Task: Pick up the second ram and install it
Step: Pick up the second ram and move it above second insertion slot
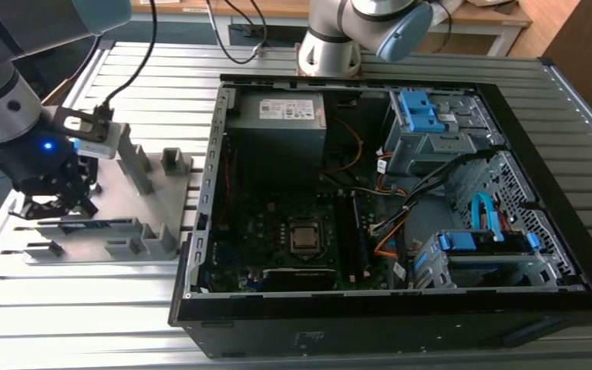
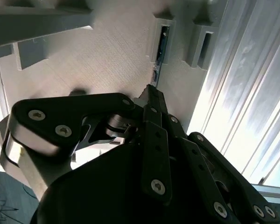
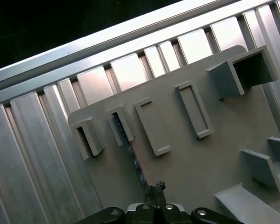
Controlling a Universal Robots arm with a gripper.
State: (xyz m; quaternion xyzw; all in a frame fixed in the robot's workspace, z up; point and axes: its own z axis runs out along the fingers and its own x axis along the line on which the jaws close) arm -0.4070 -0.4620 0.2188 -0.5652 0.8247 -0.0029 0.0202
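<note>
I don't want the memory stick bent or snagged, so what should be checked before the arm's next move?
1. The second ram stands on edge in its slot of the grey holder plate: ok.
2. The claw sits at the stick's middle, in line with it: ok.
3. Claw's hold on the stick: cannot tell.
4. The computer case lies open with the motherboard exposed: ok.
5. A free memory slot on the board: cannot tell.
6. The loose cables are kept away from the board: not ok, they run close to its edge and could snag.
</note>
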